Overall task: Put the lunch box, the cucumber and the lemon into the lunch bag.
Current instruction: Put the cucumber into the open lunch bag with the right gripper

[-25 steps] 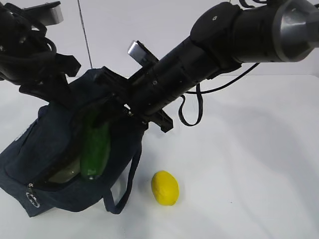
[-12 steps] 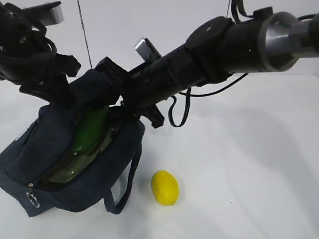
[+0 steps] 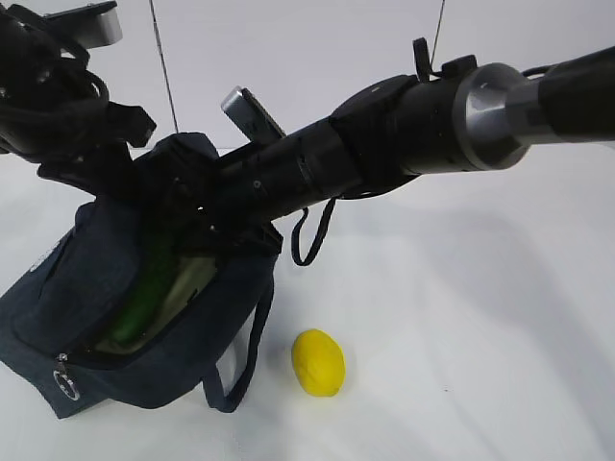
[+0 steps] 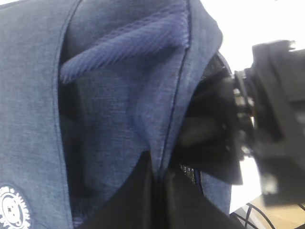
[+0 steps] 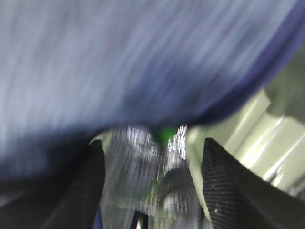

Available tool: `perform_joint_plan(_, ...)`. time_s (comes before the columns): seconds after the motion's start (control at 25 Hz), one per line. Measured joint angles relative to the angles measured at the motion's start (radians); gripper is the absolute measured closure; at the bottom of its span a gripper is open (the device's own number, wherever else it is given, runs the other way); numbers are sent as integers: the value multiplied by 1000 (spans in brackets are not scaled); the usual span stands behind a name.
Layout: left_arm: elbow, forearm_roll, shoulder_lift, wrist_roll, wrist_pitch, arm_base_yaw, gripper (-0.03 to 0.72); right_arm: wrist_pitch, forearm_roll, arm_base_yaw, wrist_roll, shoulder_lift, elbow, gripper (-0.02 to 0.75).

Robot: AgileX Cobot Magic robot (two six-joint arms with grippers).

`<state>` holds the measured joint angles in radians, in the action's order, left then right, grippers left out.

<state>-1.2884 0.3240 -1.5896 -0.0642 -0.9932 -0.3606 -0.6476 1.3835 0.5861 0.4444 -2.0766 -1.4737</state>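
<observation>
The navy lunch bag (image 3: 115, 317) sits slumped at the left of the white surface (image 3: 461, 327), its top zipper open and one loop handle (image 3: 235, 370) hanging down the front. The right arm reaches across from the upper right, its right end effector (image 3: 197, 226) buried in the bag's mouth. In the right wrist view the two dark fingers (image 5: 233, 191) stand apart with nothing clamped between them; the picture is blurred, showing only a fleck of green and the pale lid of the lunch box (image 5: 257, 138) beyond. From outside, the cucumber (image 3: 139, 303) lies slanted inside the opening, resting against the lunch box (image 3: 187, 283), both within the bag. The left end effector (image 3: 101, 178) sits at the bag's upper rear edge; the left wrist view shows blue fabric folds (image 4: 119, 95) pinched right up against it, jaws closed on the cloth. The lemon (image 3: 318, 362) rests on the surface just right of the bag, apart from both arms.
</observation>
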Motion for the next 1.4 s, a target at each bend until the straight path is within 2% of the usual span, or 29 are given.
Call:
perform_joint_plan(0.08,0,0,0,-2,0,1,695,-5,0,0,18,0,0,293)
perform_joint_plan(0.2,0,0,0,-2,2,1,694,-18,1,0,35,0,0,255)
perform_joint_plan(0.52,0,0,0,-2,-9,1,695,-190,-70,0,67,0,0,244)
perform_joint_plan(0.72,0,0,0,-2,-10,1,695,-218,-126,0,86,19,0,244)
perform_joint_plan(1.16,0,-4,0,-2,-11,1,695,-272,-541,-2,-47,205,0,243)
perform_joint_plan(1.4,0,-6,0,-2,-7,1,695,-309,-865,-2,-256,276,17,243)
